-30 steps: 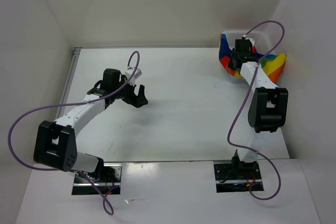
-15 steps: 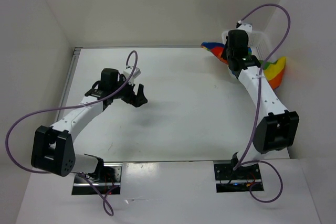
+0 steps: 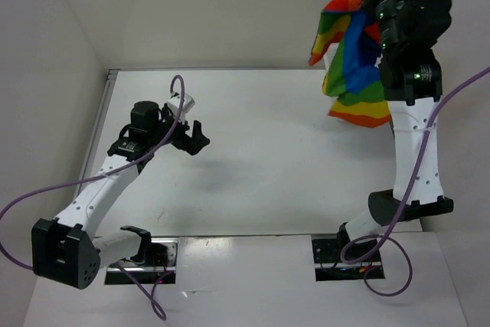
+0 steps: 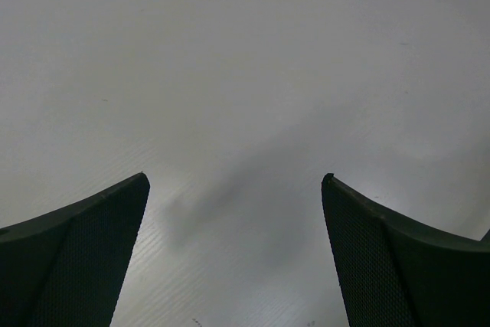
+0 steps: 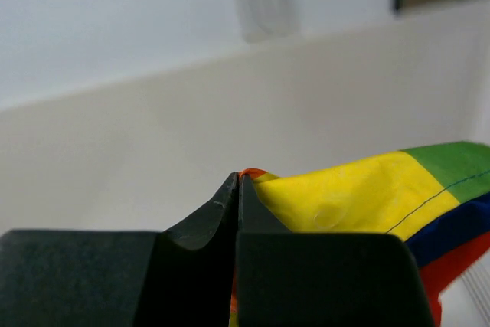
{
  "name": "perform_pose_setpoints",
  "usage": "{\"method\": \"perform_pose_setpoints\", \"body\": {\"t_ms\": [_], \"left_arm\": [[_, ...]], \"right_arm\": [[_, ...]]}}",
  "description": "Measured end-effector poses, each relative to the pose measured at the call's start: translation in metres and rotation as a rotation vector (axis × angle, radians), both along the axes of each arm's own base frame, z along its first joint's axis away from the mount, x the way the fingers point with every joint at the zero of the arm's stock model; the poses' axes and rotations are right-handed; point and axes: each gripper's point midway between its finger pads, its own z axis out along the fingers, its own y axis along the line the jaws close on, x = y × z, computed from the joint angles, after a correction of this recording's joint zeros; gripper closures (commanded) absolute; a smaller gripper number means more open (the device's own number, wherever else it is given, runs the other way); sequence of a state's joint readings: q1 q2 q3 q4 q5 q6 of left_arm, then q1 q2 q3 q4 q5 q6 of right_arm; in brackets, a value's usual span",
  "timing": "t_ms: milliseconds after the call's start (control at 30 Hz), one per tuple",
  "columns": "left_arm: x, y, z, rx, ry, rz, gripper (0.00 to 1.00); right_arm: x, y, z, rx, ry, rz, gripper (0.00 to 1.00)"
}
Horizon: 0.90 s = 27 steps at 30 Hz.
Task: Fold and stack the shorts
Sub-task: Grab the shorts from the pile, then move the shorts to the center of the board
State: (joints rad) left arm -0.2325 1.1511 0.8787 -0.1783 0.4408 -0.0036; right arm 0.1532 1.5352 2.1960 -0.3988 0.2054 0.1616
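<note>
The right gripper (image 5: 238,183) is fully closed. In the right wrist view its two dark fingers meet tip to tip with an edge of the shorts (image 3: 354,59) pinched between them; yellow cloth emerges just beside the tips, followed by green, navy and red stripes. In the top view the right arm (image 3: 413,143) stands nearly upright on the right side of the table (image 3: 268,174). The shorts hang from its upper end, clear of the table surface, bunched and unfolded, with an orange band at the lowest edge. The left gripper (image 3: 193,137) hovers over the left half of the table, well apart from the shorts. Its jaws stand wide apart: the left wrist view shows both fingers (image 4: 84,243) with only bare table surface and a soft shadow between them. It holds nothing.
</note>
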Motion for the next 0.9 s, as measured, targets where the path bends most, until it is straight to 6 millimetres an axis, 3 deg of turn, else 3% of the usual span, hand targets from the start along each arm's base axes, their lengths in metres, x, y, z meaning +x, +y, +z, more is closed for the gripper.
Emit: {"method": "perform_pose_setpoints", "body": {"t_ms": [67,167,233,300,333,367,400,433,467,533,600,667,700,767,900], "left_arm": [[0.003,0.011,0.008,-0.002,-0.026,0.035,0.00],[0.010,0.030,0.017,-0.002,-0.060,0.101,0.00],[0.017,0.046,0.023,-0.002,-0.083,0.151,0.00],[0.023,0.064,0.027,-0.001,-0.098,0.206,0.00],[0.026,0.075,0.028,0.000,-0.103,0.238,0.00],[0.028,0.083,0.029,0.001,-0.107,0.261,0.00],[0.031,0.095,0.030,0.001,-0.114,0.295,0.00],[0.033,0.103,0.031,0.002,-0.120,0.319,0.00],[0.035,0.115,0.032,0.004,-0.124,0.351,0.00],[0.036,0.126,0.033,0.008,-0.131,0.388,0.00],[0.033,0.131,0.031,0.013,-0.134,0.406,0.00],[0.030,0.132,0.030,0.017,-0.136,0.415,0.00],[0.028,0.133,0.027,0.019,-0.132,0.419,0.00],[0.025,0.134,0.018,0.024,-0.117,0.425,0.00],[0.019,0.131,-0.003,0.024,-0.058,0.415,0.00]], "right_arm": [[-0.012,0.019,0.039,0.008,-0.105,0.116,1.00],[-0.018,0.048,0.063,0.023,-0.179,0.268,1.00],[-0.013,0.072,0.060,0.033,-0.175,0.368,1.00],[0.002,0.103,0.043,0.042,-0.133,0.470,1.00],[0.013,0.124,0.028,0.042,-0.096,0.514,0.97],[0.021,0.135,0.018,0.041,-0.071,0.532,0.85],[0.036,0.167,-0.011,0.016,-0.004,0.570,0.28],[0.042,0.187,-0.028,0.007,0.034,0.598,0.10],[0.050,0.229,-0.067,-0.023,0.119,0.658,0.00],[0.055,0.264,-0.111,-0.059,0.215,0.710,0.00],[0.056,0.302,-0.178,-0.117,0.359,0.763,0.00],[0.057,0.314,-0.233,-0.174,0.479,0.764,0.00],[0.059,0.311,-0.259,-0.205,0.537,0.739,0.00],[0.066,0.294,-0.291,-0.259,0.605,0.667,0.00],[0.066,0.255,-0.325,-0.352,0.667,0.546,0.05]]}}
